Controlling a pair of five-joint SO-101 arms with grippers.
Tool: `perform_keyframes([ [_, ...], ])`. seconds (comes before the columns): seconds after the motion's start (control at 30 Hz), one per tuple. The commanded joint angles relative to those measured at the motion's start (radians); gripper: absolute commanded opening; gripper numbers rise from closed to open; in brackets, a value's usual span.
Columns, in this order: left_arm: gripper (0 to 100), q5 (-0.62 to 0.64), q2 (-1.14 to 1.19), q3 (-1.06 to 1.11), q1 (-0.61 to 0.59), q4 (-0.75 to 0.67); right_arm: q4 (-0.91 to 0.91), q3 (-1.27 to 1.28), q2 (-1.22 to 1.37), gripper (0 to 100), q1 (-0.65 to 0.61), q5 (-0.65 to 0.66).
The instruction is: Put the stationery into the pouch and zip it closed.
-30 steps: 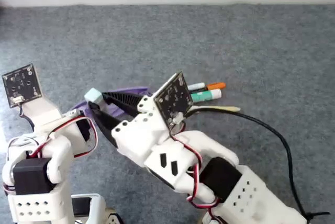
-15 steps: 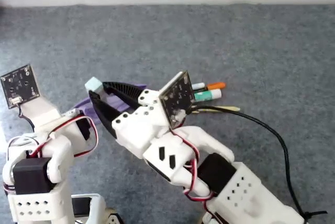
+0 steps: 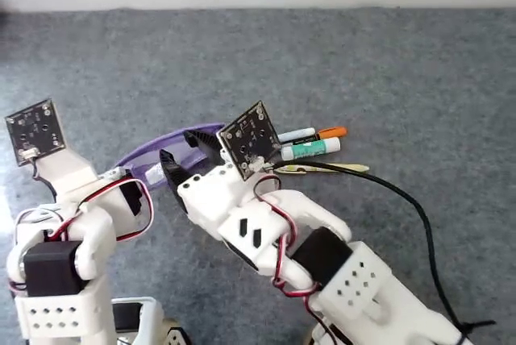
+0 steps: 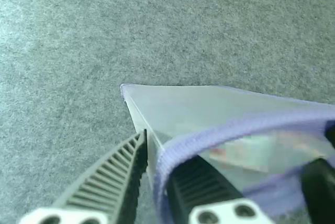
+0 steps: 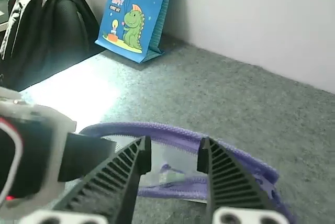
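High view gives me the pouch (image 3: 159,140) lying lengthwise, slanted to the desk's (image 3: 403,63) far edge, mouth upward. My left fingers (image 4: 118,174) pinch its purple rim. My right fingers (image 5: 125,171) hang half-spread and empty over the opening.

The right claw (image 5: 174,149) hangs with its two black ribbed fingers apart, just above the gaping mouth of the purple pouch (image 5: 180,130) on the grey surface (image 5: 235,93). The other arm (image 5: 29,150) sits beside the pouch. A blue gift bag (image 5: 137,14) leans against the wall (image 5: 251,14), near a black bag (image 5: 47,30).
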Motion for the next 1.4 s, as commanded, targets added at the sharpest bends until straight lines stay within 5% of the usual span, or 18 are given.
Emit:
perform_keyframes([
  [0.0, 1, 0.012, 0.020, -0.033, -0.003, 0.006, 0.067, -0.087, -0.090, 10.2, 0.064, 0.008],
  [0.3, 1, 0.012, 0.020, -0.031, -0.003, 0.006, 0.421, -0.086, -0.143, 1.3, 0.466, 0.026],
  [0.53, 1, 0.012, 0.020, -0.031, -0.003, 0.006, 0.565, -0.091, 0.087, 1.2, 0.668, 0.316],
  [0.73, 1, 0.012, 0.020, 0.007, -0.003, -0.002, 0.559, -0.100, 0.360, 2.7, 0.682, 0.583],
  [0.97, 1, 0.012, 0.020, 0.010, -0.003, -0.002, 0.570, -0.267, 0.628, 24.7, 0.622, 0.594],
  [1.37, 1, 0.012, 0.020, 0.010, -0.005, -0.002, 0.572, -0.585, 1.078, 24.7, 0.553, 0.652],
])
